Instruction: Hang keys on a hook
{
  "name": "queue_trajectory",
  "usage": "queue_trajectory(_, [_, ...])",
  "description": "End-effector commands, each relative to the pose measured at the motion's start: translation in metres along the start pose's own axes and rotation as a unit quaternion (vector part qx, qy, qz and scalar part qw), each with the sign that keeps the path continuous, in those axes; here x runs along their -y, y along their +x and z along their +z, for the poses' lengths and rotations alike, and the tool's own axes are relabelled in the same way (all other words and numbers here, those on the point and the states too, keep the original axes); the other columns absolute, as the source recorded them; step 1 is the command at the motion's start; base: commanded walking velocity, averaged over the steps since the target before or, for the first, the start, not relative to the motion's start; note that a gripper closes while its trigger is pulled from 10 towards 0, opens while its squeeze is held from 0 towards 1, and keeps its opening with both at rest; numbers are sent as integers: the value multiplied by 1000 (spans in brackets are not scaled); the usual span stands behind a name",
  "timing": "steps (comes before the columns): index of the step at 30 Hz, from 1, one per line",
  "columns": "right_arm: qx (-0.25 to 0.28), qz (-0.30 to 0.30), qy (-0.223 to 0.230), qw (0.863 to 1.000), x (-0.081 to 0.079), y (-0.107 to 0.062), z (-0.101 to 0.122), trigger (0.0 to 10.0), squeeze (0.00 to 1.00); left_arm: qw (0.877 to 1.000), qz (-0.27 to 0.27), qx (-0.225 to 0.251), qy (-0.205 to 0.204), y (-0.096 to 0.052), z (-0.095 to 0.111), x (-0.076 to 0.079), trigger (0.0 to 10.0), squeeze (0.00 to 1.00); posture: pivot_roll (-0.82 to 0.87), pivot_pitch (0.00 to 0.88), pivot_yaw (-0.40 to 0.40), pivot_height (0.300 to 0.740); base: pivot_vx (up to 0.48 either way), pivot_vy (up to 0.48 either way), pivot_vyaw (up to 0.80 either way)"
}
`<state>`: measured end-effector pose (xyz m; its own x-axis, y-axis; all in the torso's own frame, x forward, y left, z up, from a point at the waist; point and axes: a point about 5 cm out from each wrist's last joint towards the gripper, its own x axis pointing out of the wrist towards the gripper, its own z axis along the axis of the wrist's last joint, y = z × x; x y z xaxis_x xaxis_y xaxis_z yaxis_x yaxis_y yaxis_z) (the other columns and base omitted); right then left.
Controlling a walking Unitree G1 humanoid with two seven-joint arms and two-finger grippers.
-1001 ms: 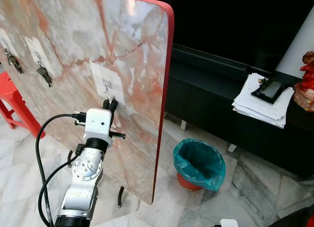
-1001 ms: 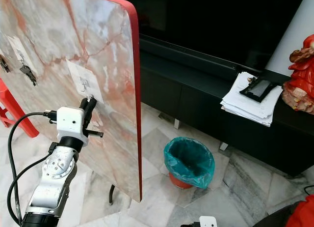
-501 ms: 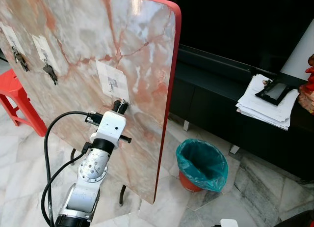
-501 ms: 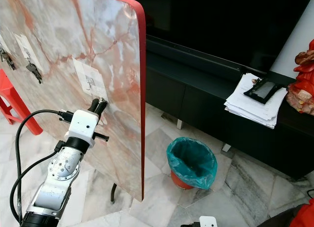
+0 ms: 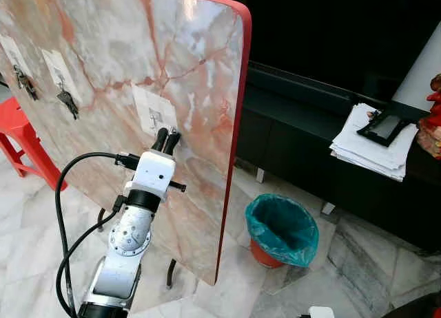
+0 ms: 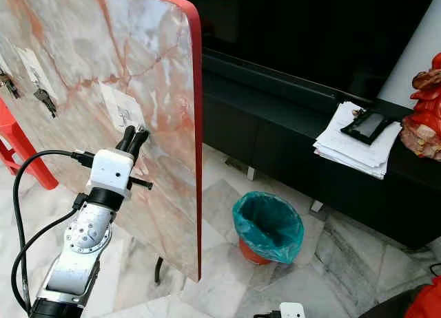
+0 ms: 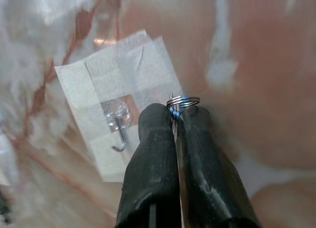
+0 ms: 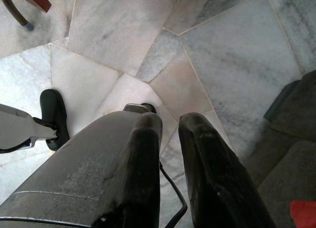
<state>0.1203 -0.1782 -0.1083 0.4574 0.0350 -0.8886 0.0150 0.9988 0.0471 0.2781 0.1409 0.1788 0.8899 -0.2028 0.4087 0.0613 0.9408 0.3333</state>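
Your left gripper (image 7: 175,118) pinches a steel key ring (image 7: 182,101) beside the clear hook (image 7: 118,120) on glossy marble board (image 5: 103,49).

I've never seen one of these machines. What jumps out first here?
A big marble-patterned board with a red edge stands upright on the floor. The left claw pinches a key ring right beside a small clear hook stuck on it. Right of the board sits a teal-lined bin.
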Motion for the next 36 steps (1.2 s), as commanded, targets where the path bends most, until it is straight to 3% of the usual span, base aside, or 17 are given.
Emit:
queue_trajectory(1, [-17,1,-3,1000,0,-1,-9,10000,0,999,-16,-7,-28,-2,0,5,10000,0,-46,39,-52,740,0,0,0])
queue_trajectory(4, [-17,1,-3,1000,-1,-1,-8,10000,0,997,-31,-56,-47,-8,-15,9,10000,0,-46,39,-52,740,0,0,0])
queue_trajectory(6, [-17,1,-3,1000,-1,-1,-8,10000,0,994,-73,-80,-34,-16,-24,17,10000,0,-46,39,-52,740,0,0,0])
queue_trajectory(10, [-17,1,-3,1000,-1,-1,-8,10000,0,991,-96,-82,-49,-21,-24,21,10000,0,-48,39,-50,740,0,0,0])
queue_trajectory(16, [-17,1,-4,1000,-1,-1,-7,10000,0,985,-110,-128,-41,-33,-35,20,10000,0,-45,36,-50,740,0,0,0])
queue_trajectory(18, [-16,1,-4,1000,-1,-1,-7,10000,0,972,-89,-211,-47,-53,-60,13,10000,0,-44,33,-48,740,0,0,0])
queue_trajectory(22, [-16,2,-4,1000,-1,-1,-6,10000,0,961,-84,-255,-60,-70,-72,8,10000,0,-43,29,-47,740,0,0,0])
queue_trajectory(24, [-15,2,-4,1000,-1,-1,-6,10000,0,948,-94,-299,-54,-86,-86,5,10000,0,-42,30,-48,740,0,0,0])
queue_trajectory(27, [-15,2,-6,1000,-1,-1,-5,10000,0,926,-116,-356,-36,-102,-99,2,10000,0,-39,28,-50,740,0,0,0])
queue_trajectory(29, [-15,2,-6,1000,-1,-1,-5,10000,0,921,-126,-368,9,-104,-103,-1,10000,0,-38,23,-49,740,0,0,0])
queue_trajectory(31, [-15,2,-7,1000,0,-1,-5,10000,0,936,-64,-342,-47,-89,-94,-7,10000,0,-40,22,-48,740,0,0,0])
queue_trajectory(33, [-15,2,-7,1000,0,-1,-5,10000,0,939,0,-314,-140,-75,-86,-10,10000,0,-39,17,-48,740,0,0,0])
queue_trajectory(34, [-15,2,-7,1000,0,-1,-5,10000,0,936,22,-304,-177,-71,-84,-11,10000,0,-39,17,-48,740,0,0,0])
queue_trajectory(35, [-14,2,-6,1000,0,-1,-5,10000,0,921,81,-277,-261,-62,-80,-17,10000,0,-39,17,-48,740,0,0,0])
queue_trajectory(36, [-14,2,-6,1000,0,-1,-5,10000,0,914,98,-267,-289,-60,-79,-19,10000,0,-39,17,-48,740,0,0,0])
